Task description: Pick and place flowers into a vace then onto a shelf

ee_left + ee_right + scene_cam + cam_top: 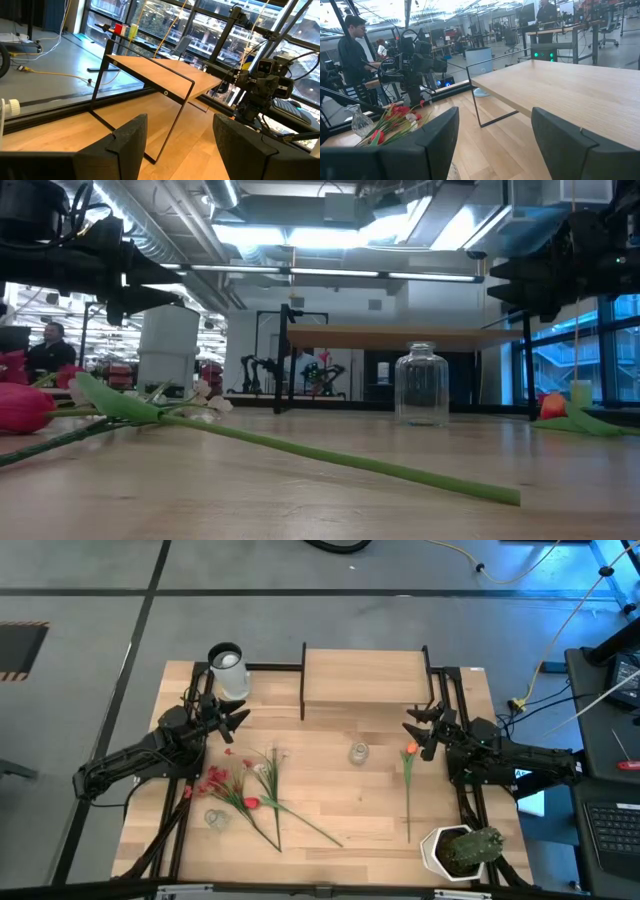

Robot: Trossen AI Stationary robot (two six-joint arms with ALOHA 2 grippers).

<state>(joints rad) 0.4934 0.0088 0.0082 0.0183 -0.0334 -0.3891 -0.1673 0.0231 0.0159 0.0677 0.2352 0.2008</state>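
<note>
Dark fingers [131,142] spread wide, holding nothing.

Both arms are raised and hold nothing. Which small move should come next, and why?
Probably lower the right end effector onto the orange tulip lying just beside it. Both end effectors are open and empty, the left end effector too; no flower is in the glass vase yet, and the shelf is bare.

A grey floor [120,610] crossed by dark lines surrounds the wooden surface [350,810], with ceiling strip lights [300,235] and large windows [165,20] beyond.
</note>
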